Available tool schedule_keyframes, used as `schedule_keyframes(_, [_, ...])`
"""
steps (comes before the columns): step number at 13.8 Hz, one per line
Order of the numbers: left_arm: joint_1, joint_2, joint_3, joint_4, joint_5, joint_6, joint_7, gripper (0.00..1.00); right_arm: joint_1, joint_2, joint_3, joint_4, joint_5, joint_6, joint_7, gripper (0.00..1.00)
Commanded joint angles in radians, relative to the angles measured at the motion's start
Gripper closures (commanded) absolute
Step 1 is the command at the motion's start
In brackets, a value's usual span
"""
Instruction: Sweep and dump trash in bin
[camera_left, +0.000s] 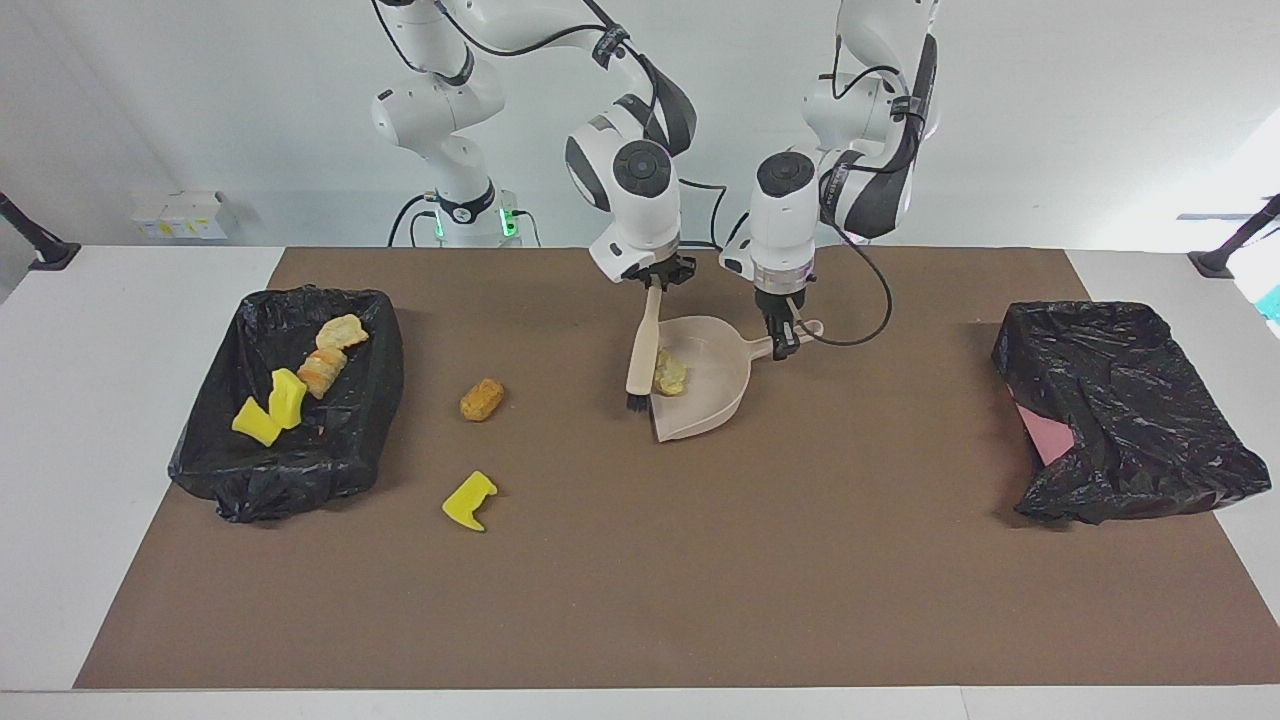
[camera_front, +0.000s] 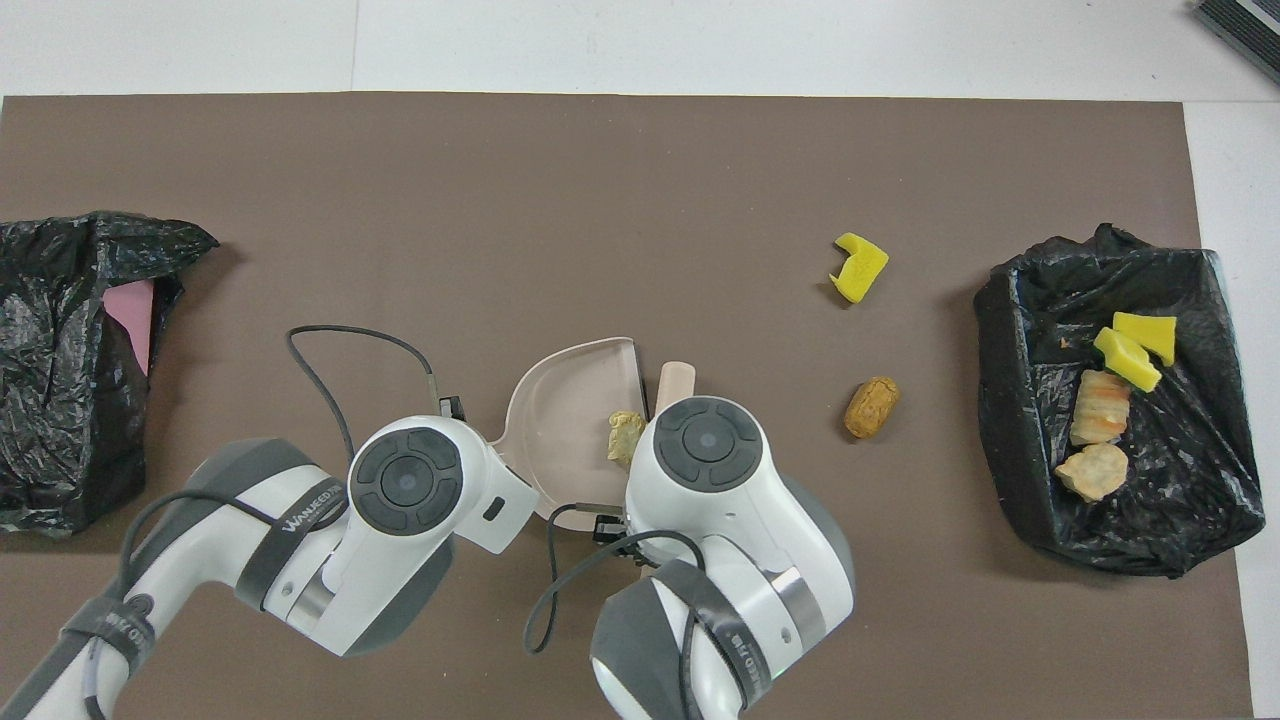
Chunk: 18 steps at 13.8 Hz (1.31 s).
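My left gripper (camera_left: 785, 338) is shut on the handle of the beige dustpan (camera_left: 718, 398), which sits low at the mat's middle. My right gripper (camera_left: 655, 281) is shut on the beige brush (camera_left: 641, 350), whose dark bristles stand at the pan's mouth. One pale yellow scrap (camera_left: 670, 372) lies in the pan (camera_front: 565, 400), also in the overhead view (camera_front: 625, 436). A tan lump (camera_left: 482, 399) and a yellow chunk (camera_left: 470, 501) lie on the mat between the pan and the black-lined bin (camera_left: 300, 478). Several scraps lie in that bin, two yellow (camera_left: 270, 408) and two tan (camera_left: 325, 370).
A second black-bagged bin (camera_left: 1130, 420) with a pink patch showing stands at the left arm's end of the table. The brown mat (camera_left: 640, 580) covers most of the white table. A cable loops from the left wrist beside the pan.
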Motion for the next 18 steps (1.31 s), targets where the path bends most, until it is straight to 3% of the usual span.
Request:
schedule_keyframes(1, [0.040,0.001,0.002,-0.015,-0.052,0.056,0.038,1.00,-0.054,-0.007,0.005,0.008,-0.112,-0.061,-0.043,1.00])
schedule_keyframes(6, [0.150,0.014,0.002,-0.001,-0.216,0.096,0.235,1.00,-0.198,-0.045,0.005,0.006,-0.320,-0.283,-0.060,1.00])
schedule_keyframes(9, [0.245,0.000,0.002,0.001,-0.387,0.094,0.491,1.00,-0.298,-0.096,0.008,-0.038,-0.387,-0.341,-0.075,1.00])
schedule_keyframes(14, [0.296,-0.020,0.002,0.004,-0.478,0.090,0.584,1.00,-0.381,-0.206,0.009,-0.250,-0.365,-0.209,-0.237,1.00])
schedule_keyframes(18, [0.254,-0.023,-0.001,0.015,-0.472,0.074,0.512,1.00,-0.403,-0.219,0.009,-0.311,-0.296,-0.128,-0.334,1.00])
